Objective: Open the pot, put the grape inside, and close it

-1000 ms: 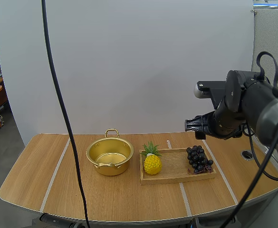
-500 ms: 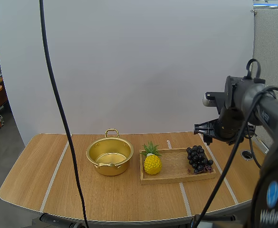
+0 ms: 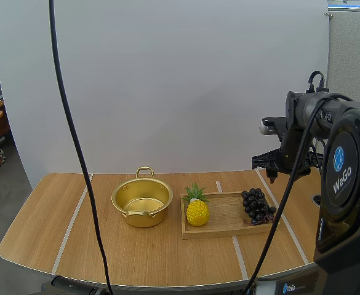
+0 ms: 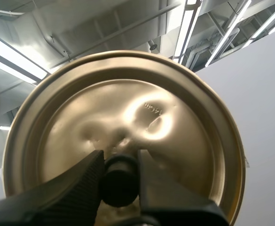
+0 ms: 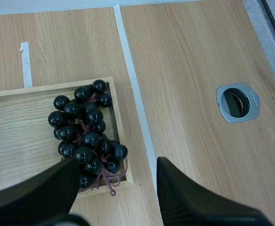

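Rightward in the high view is where the right arm (image 3: 303,132) has swung over the last second. Its wrist has moved only a little and is now at the right of the frame, above and just past the tray's right end. A big black link of the arm now stands in the lower right corner. Nothing on the table has shifted.

The pot (image 3: 141,201) stands lidless and empty on the table, left of centre in the lower half of the high view. It is just beside the tray's left end and apart from it. The grapes (image 5: 83,132) lie in the right end of the tray (image 3: 229,215), their stems trailing over its near rim. The lid (image 4: 175,141) is off the pot, its dented gold face turned to the left wrist camera.

The left gripper (image 4: 120,165) is closed tight on the lid's black knob (image 4: 120,183), one finger on each side. The right gripper (image 5: 117,165) hangs above the grapes, pointing down, its fingers spread wide with nothing between them. One finger is over the near edge of the bunch; the other is over bare wood beyond a white tape line (image 5: 137,113).

A pineapple (image 3: 197,211) stands in the tray's left end. The table (image 3: 63,227) is pale wood with a rounded front edge, crossed by tape lines, with a grey grommet (image 5: 237,102) set into it well right of the tray. A plain white screen (image 3: 167,92) rises behind it.
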Tool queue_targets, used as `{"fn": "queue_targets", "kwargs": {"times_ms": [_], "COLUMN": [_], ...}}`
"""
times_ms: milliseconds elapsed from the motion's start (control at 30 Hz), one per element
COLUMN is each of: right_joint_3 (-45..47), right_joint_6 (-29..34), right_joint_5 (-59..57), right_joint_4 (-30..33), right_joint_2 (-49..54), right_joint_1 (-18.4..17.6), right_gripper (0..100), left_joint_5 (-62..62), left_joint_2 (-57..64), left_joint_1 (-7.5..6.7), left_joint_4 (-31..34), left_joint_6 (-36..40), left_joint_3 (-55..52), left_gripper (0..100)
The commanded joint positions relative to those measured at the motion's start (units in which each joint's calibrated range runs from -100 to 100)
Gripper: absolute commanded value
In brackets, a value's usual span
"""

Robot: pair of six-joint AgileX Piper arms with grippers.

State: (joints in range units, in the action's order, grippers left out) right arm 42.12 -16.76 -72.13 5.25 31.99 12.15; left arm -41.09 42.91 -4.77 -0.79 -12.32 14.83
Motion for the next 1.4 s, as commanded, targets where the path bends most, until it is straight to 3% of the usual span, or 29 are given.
{"fn": "queue_targets", "kwargs": {"times_ms": [0, 1200, 1267, 1300, 1367], "right_joint_3": [-0.42, -0.42, -0.42, -0.42, -0.42], "right_joint_6": [-0.05, -0.05, -0.05, -0.05, -0.20], "right_joint_5": [0.27, 1.51, 0.84, 0.67, 0.49], "right_joint_4": [0.62, -0.27, -0.27, -0.44, -1.33], "right_joint_2": [1.23, 1.86, 1.86, 1.86, 1.86], "right_joint_1": [0.28, 0.28, 0.28, 0.28, 0.28], "right_gripper": [82, 82, 87, 100, 100], "left_joint_5": [1.92, 1.92, 1.92, 1.92, 1.92], "left_joint_2": [0.33, 0.33, 0.33, 0.33, 0.33], "left_joint_1": [-0.11, -0.11, -0.11, -0.11, -0.11], "left_joint_4": [0.30, 0.30, 0.30, 0.30, 0.30], "left_joint_6": [0.29, 0.29, 0.29, 0.29, 0.29], "left_joint_3": [0.41, 0.41, 0.41, 0.41, 0.41], "left_gripper": [0, 0, 0, 0, 0]}}
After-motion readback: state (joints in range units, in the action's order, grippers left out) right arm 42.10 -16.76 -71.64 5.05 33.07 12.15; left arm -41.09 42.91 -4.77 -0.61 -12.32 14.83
